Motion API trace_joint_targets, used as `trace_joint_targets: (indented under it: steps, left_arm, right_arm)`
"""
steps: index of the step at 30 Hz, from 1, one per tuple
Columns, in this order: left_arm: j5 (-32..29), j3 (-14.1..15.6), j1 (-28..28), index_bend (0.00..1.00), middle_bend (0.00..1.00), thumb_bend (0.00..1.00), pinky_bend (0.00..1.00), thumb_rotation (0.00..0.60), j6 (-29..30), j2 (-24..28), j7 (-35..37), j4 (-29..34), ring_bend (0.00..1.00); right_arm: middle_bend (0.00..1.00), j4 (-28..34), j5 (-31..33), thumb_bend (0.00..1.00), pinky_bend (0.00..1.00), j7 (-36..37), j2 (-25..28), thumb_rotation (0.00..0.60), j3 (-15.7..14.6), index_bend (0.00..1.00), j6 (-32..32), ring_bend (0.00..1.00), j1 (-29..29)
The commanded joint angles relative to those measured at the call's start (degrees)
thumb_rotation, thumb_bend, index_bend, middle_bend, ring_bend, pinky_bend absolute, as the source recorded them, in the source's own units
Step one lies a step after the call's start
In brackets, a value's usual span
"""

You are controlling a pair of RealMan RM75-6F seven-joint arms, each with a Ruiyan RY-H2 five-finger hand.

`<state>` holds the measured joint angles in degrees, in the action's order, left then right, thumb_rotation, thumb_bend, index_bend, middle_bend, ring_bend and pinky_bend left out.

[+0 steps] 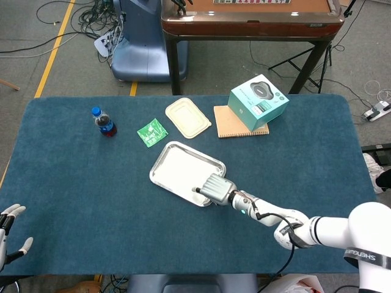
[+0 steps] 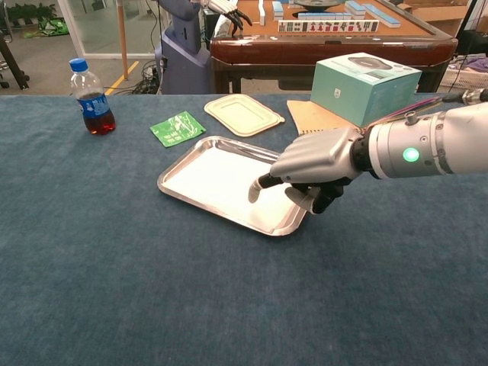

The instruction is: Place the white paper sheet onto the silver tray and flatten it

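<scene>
Head view: right robot hand (image 1: 215,187) sits over the near-right corner of the tray (image 1: 160,163), fingers curled, holding nothing I can see. Paper (image 1: 182,171) lies flat inside the tray, up-left of that hand; tray's long axis runs diagonal, far-left to near-right. Left robot hand (image 1: 8,235) is at the bench edge, well apart, fingers spread.

Chest view: right robot hand (image 2: 309,169) is low at the tray's (image 2: 183,190) right end, one finger pointing down-left twd the paper (image 2: 213,177). Right arm's clearly nearer for flattening.

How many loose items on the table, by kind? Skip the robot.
Bottle: 1
Green packet: 1
Cream lid: 1
Silver tray: 1
Brown notebook: 1
Teal box: 1
Total: 6
</scene>
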<state>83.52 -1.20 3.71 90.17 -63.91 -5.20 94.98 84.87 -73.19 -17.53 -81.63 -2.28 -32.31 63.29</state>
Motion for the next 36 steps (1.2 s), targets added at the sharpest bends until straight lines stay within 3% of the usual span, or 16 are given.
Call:
trace_joint_targets:
  steps: [1,13,36]
  left_arm:
    - [-0.1,0.0,0.0,0.22,0.18,0.22,0.11,0.600,0.0,0.0,0.0,0.1,0.17]
    - [-0.4,0.1,0.3,0.22,0.18,0.22,0.11,0.600,0.1,0.0,0.2,-0.3,0.17]
    - [-0.2,0.1,0.0,0.22,0.18,0.22,0.11,0.600,-0.2,-0.1,-0.2,-0.2,0.17]
  right_arm:
    - [1.00,-1.0,-0.5,1.00,1.00,0.5,-1.0,0.600,0.1,0.17,0.5,1.00,0.0]
    - [1.00,-4.6,-1.3,1.00,1.00,1.1,-3.6,0.600,0.2,0.17,2.4,1.00,-0.1]
    - [1.00,-4.4,-0.9,1.00,1.00,0.0,-2.6,0.600,0.5,0.17,1.3,1.00,-1.8]
